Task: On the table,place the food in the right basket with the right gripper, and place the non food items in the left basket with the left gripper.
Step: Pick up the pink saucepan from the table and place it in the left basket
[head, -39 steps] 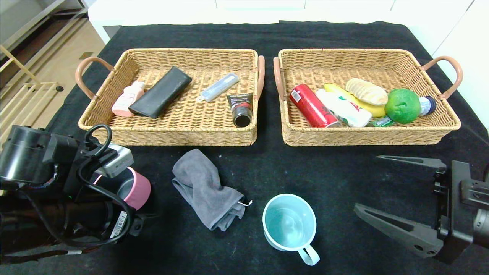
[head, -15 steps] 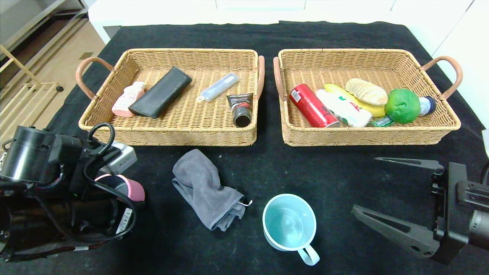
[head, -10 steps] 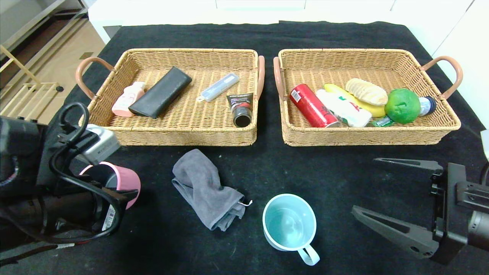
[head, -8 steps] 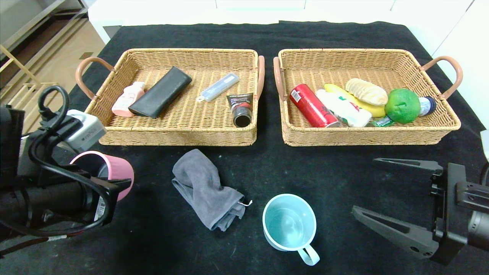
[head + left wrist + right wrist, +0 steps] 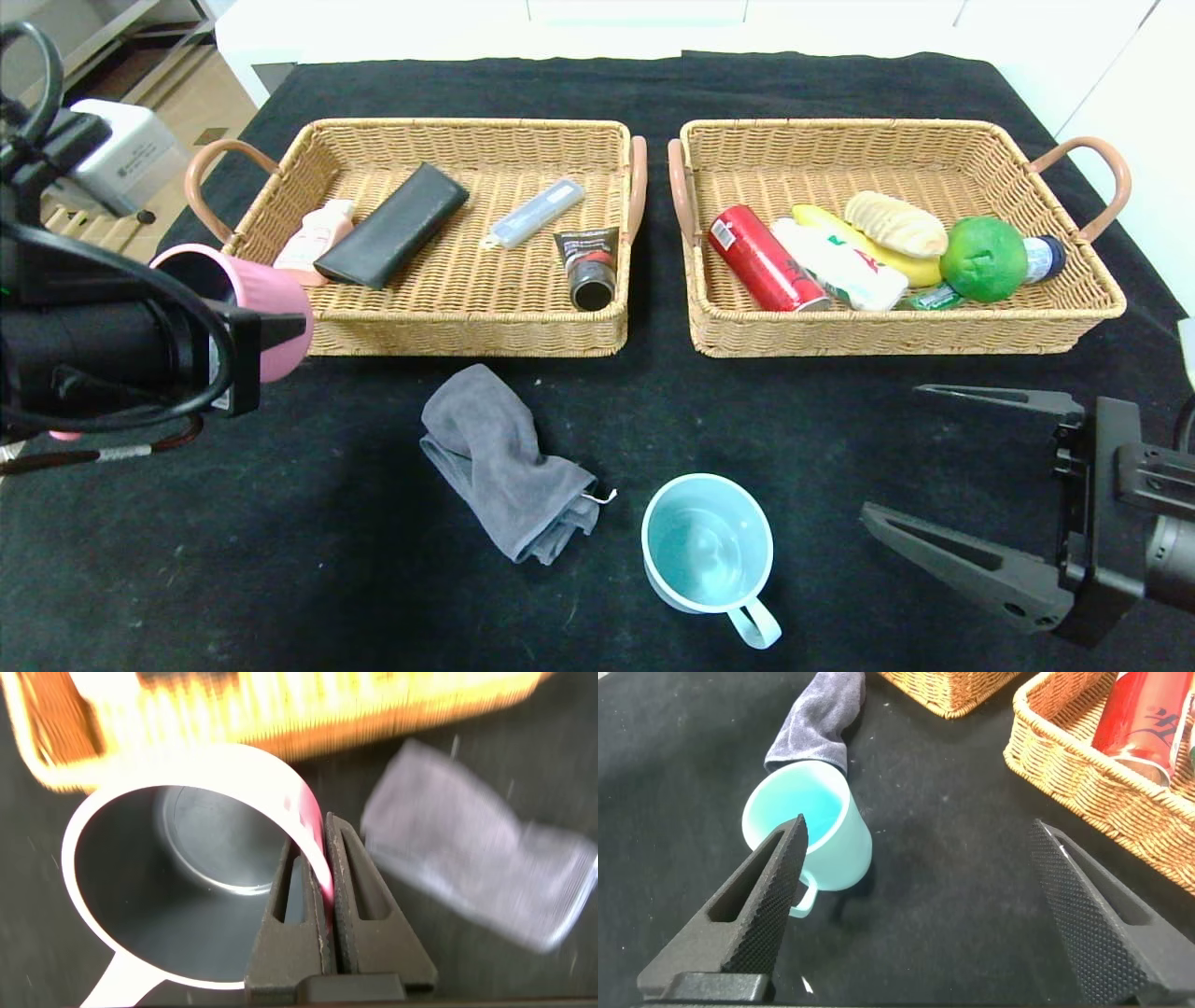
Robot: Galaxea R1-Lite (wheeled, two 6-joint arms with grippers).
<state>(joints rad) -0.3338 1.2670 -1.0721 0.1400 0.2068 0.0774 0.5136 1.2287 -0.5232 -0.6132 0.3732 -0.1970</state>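
Note:
My left gripper (image 5: 280, 329) is shut on the rim of a pink mug (image 5: 245, 301) and holds it in the air at the front left corner of the left basket (image 5: 448, 325). In the left wrist view the fingers (image 5: 360, 896) pinch the mug's wall (image 5: 301, 821). A grey cloth (image 5: 504, 464) and a light blue mug (image 5: 708, 551) lie on the black table. My right gripper (image 5: 892, 457) is open and empty at the front right. The right basket (image 5: 896, 327) holds a red can (image 5: 761, 259), a banana, bread and a green fruit (image 5: 982, 259).
The left basket holds a pink bottle (image 5: 313, 240), a black case (image 5: 392, 224), a clear tube (image 5: 534, 213) and a black tube (image 5: 588, 266). In the right wrist view the blue mug (image 5: 817, 826) and the cloth (image 5: 817, 723) lie ahead of the open fingers.
My left gripper has lifted the pink mug off the table and carried it up and back toward the left basket's front left corner. The right arm has stayed still.

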